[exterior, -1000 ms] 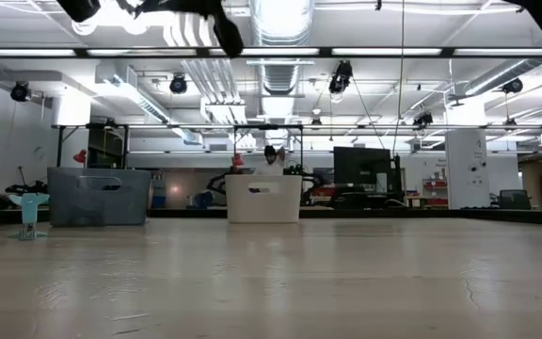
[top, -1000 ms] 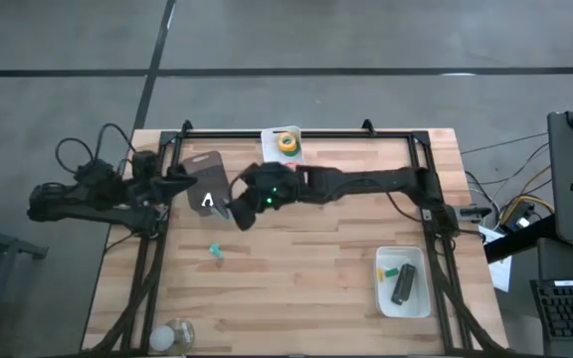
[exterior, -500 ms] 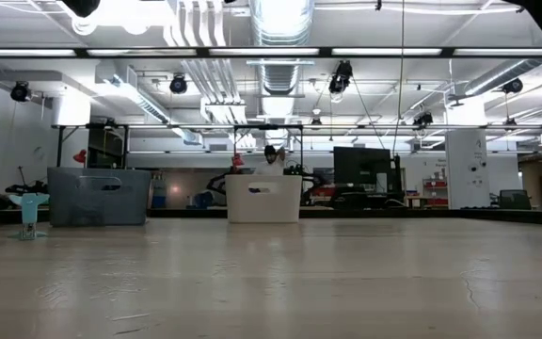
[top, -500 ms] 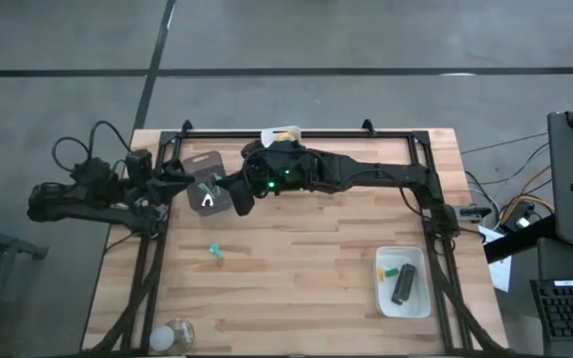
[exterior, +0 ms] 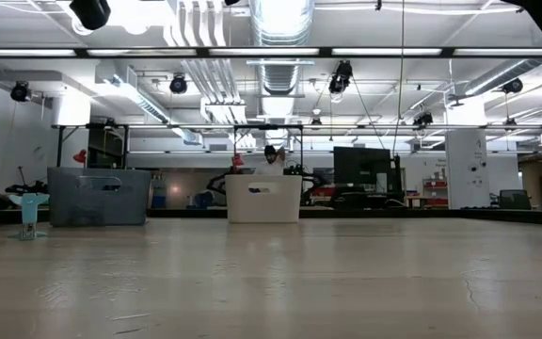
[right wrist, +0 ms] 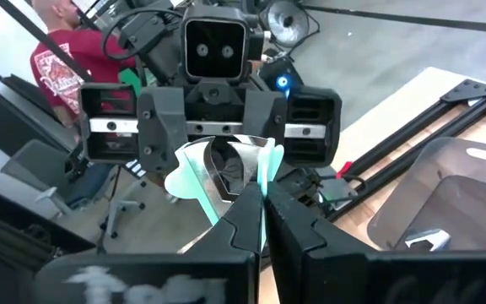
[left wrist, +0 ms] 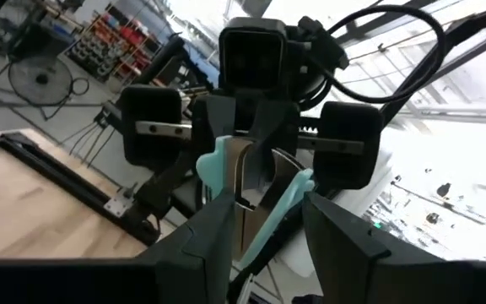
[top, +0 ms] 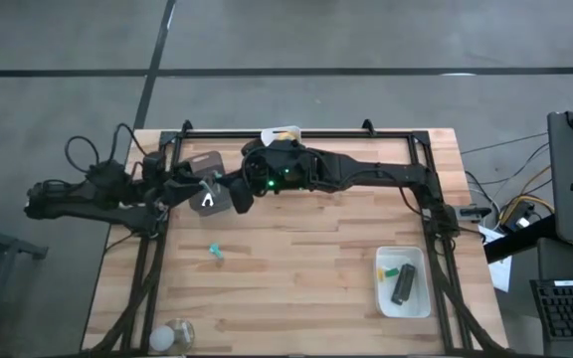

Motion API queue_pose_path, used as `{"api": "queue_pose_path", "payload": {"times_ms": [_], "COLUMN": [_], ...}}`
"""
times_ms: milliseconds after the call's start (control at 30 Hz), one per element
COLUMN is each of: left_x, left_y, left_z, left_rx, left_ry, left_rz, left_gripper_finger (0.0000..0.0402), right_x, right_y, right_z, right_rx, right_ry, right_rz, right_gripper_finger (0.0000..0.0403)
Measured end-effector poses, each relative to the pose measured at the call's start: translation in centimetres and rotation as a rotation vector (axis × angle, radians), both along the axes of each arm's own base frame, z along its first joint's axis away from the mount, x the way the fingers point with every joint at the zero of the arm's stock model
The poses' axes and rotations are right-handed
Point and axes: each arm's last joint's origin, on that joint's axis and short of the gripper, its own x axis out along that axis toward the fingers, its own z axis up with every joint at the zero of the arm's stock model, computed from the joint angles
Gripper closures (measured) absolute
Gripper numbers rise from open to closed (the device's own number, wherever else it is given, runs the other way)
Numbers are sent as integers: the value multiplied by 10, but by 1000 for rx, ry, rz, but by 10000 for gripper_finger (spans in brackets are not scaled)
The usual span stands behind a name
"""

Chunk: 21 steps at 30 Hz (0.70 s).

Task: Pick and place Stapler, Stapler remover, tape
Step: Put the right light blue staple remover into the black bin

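Observation:
A staple remover with teal wings and a metal middle hangs in the air between my two grippers, over the grey tray at the table's far left. My right gripper is shut on it. My left gripper faces it from the left, open, one finger on either side of the staple remover; whether they touch it I cannot tell. The black stapler lies in the white tray at the near right. The tape rolls are hidden under my right arm. My right gripper pinches the staple remover by one teal wing, which runs down into the narrow gap between the two fingers. The fingers come about level from the table's right. The staple remover is lifted clear above the grey tray.
A white A-shaped piece lies in the grey tray. A small teal piece sits on the bare wood in front of it. A green-and-yellow piece lies beside the stapler. A pale round thing rests at the near left corner. A person sits beyond the table.
My right gripper has moved toward the far edge, away from the near side of the grey tray, and has then stayed still. My left arm has reached toward the table's right, bringing its gripper up to my right gripper.

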Motion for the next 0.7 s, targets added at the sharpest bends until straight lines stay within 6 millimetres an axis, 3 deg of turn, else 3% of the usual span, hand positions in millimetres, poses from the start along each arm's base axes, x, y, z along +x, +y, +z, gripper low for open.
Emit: {"api": "queue_pose_path", "payload": {"times_ms": [300, 700], "left_x": [-1, -1], "left_y": [0, 0], "left_z": [3, 3], "left_rx": [-7, 32], "left_ry": [-35, -34], "left_rz": [-1, 2], "left_gripper_finger": [276, 390], "right_x": [0, 0], "right_y": [-1, -4], "right_z": [0, -1], "right_rx": [3, 10], "right_ry": [1, 2], "right_rz": [-2, -5], "right_gripper_finger": [394, 394]}}
